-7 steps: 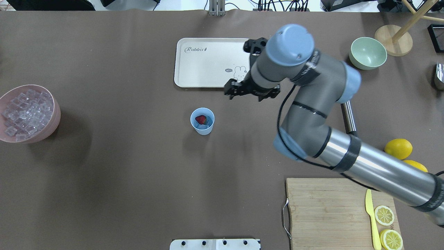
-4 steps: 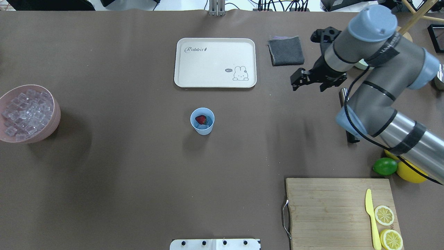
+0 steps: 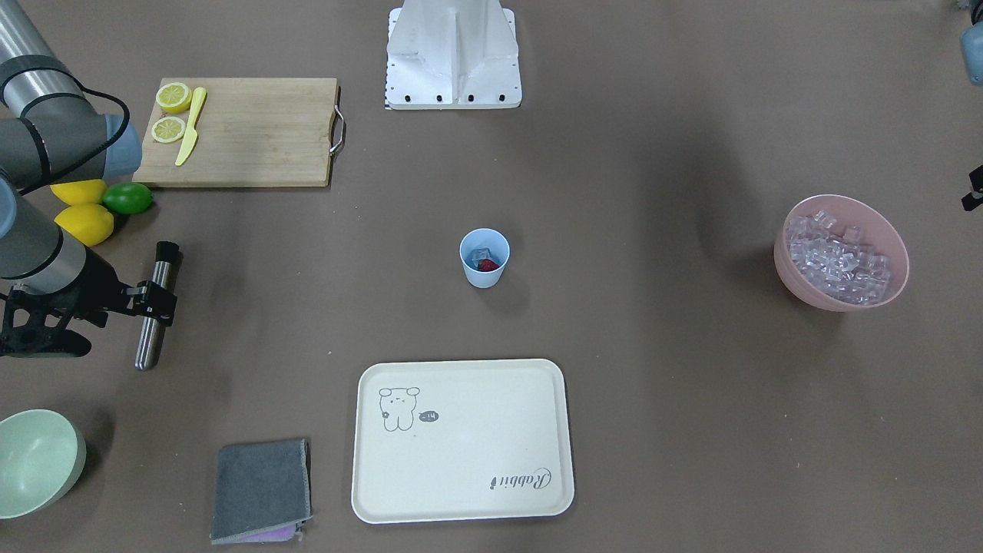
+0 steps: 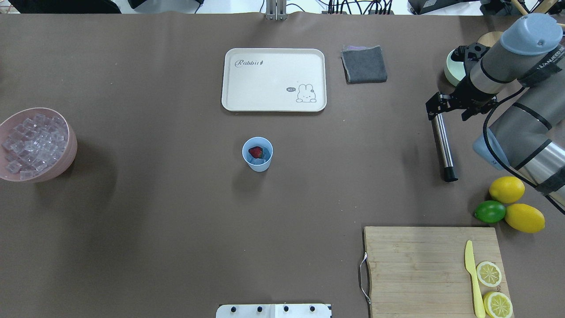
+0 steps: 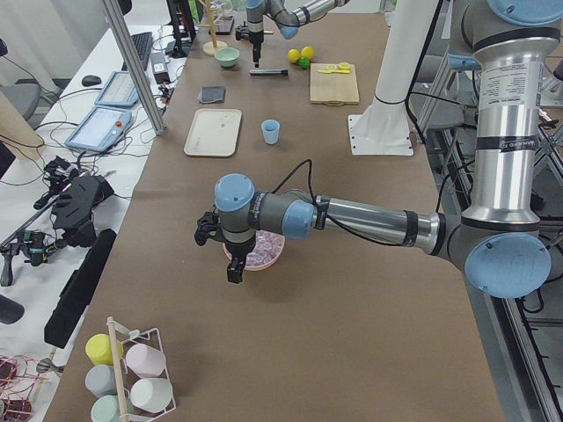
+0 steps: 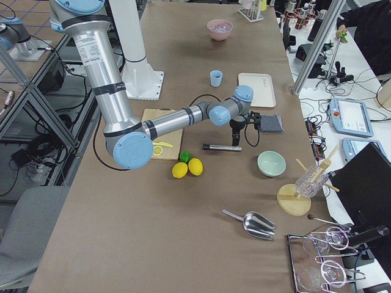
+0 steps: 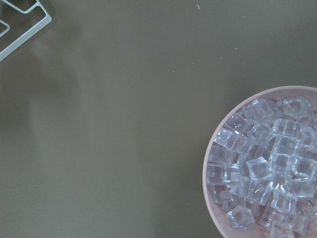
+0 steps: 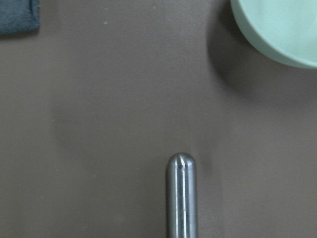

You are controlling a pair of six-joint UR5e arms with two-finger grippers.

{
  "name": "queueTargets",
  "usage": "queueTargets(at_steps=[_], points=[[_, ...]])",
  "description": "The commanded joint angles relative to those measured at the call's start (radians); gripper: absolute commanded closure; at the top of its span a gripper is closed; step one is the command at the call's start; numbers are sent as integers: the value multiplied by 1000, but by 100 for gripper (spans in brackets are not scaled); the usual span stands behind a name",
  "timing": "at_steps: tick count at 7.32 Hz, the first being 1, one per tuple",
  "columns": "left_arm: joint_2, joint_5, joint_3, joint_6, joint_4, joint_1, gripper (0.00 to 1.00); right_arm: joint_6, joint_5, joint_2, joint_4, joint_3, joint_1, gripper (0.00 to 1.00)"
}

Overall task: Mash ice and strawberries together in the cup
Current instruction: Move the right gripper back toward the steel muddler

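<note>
**R gripper [image 3: 153, 299] over the muddler [image 4: 442, 145]: grab tips + item count**

R gripper hangs right over the plain steel end of the muddler, which lies flat on the table [image 4: 154, 221]. The jaws are spread wide. Nothing in them afaict.

Step in hand imo = pick up the muddler. To do it well:
- Come straight down w/ the jaws across the rod, not along it.
- Keep it centred, b/c a round rod will prob roll if one side touches first.
- Grab on the steel part so the black end stays free to go down into the cup [image 4: 258, 167].
- Squeeze firm, since steel looks slick.

L gripper [image 5: 232, 268] hangs by the pink bowl [image 4: 70, 152]. Can't tell if its jaws are spread or pressed together.

Count, near → far:
- 1 board [image 4: 410, 265] w/ 1 knife [image 4: 472, 278] + 2 lemon slices [image 4: 488, 274]
- 2 lemons [image 4: 506, 189], 1 lime [image 4: 490, 212]
- 1 muddler
- 1 cup mid-table, well apart from both arms, w/ 1 strawberry [image 4: 255, 152] and at least 1 pc of ice [image 3: 480, 253] inside
- 1 pink bowl at the L end, heaped w/ more ice, too many to count
- 1 tray [image 4: 265, 79], 1 cloth [image 4: 364, 64], 1 green bowl [image 3: 31, 461]
</note>
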Motion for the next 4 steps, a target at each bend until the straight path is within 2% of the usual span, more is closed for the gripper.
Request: queueTargets(at_steps=[1,4], points=[[-2,0,-2,2,3,-2,2,-6,1,-6,6,-35,1,16],[-7,1,-2,0,3,-2,2,-5,-1,-1,102,-105,-32,18]])
